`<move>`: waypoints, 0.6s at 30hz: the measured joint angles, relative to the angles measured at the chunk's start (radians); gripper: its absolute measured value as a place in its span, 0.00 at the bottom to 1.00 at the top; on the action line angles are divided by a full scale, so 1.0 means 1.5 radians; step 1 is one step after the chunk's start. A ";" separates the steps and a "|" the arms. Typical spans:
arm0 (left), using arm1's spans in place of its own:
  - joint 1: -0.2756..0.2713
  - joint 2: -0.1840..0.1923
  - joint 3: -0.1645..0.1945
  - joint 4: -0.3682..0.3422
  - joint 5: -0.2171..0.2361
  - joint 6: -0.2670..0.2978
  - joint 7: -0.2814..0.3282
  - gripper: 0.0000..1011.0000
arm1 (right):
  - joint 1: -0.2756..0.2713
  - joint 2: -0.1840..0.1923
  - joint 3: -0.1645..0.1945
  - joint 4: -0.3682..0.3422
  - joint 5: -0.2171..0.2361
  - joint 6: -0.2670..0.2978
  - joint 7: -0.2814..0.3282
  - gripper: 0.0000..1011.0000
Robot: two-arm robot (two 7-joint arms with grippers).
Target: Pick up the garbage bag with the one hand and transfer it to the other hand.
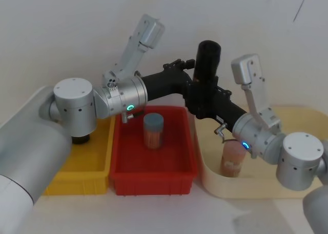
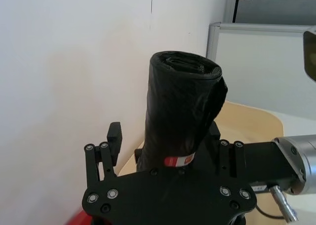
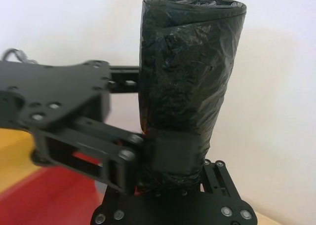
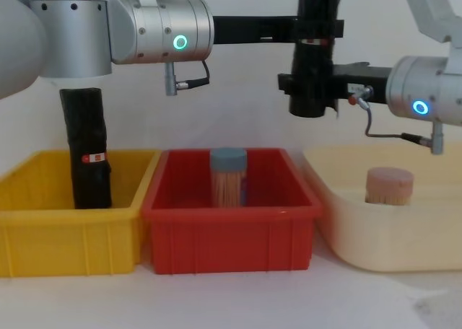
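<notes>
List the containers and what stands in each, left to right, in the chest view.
Yellow bin with a black roll → red bin with a blue-lidded jar → cream tub with a pink-lidded jar.

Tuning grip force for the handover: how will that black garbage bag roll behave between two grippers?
The garbage bag roll looks soft: its wrinkled film bulges above the right gripper, so it probably compresses. The glossy plastic may slip under light force. It stands upright, with the right gripper lower on it; being tall and narrow, it could tilt once one side lets go.
</notes>
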 joint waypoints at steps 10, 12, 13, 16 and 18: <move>0.000 0.000 0.000 0.000 0.000 0.000 0.000 0.99 | -0.018 0.025 0.027 -0.018 -0.017 0.026 -0.044 0.56; 0.000 0.000 0.000 0.000 0.000 0.000 0.000 0.99 | -0.020 0.029 0.031 -0.018 -0.019 0.029 -0.051 0.56; 0.000 0.000 0.000 0.000 0.000 0.000 0.000 0.99 | -0.021 0.032 0.035 -0.019 -0.022 0.033 -0.057 0.56; 0.000 0.000 0.000 0.000 0.000 0.000 0.000 0.99 | -0.023 0.038 0.041 -0.019 -0.027 0.038 -0.066 0.56; 0.000 0.000 0.000 0.000 0.000 0.000 0.000 0.99 | -0.023 0.042 0.045 -0.018 -0.030 0.041 -0.071 0.56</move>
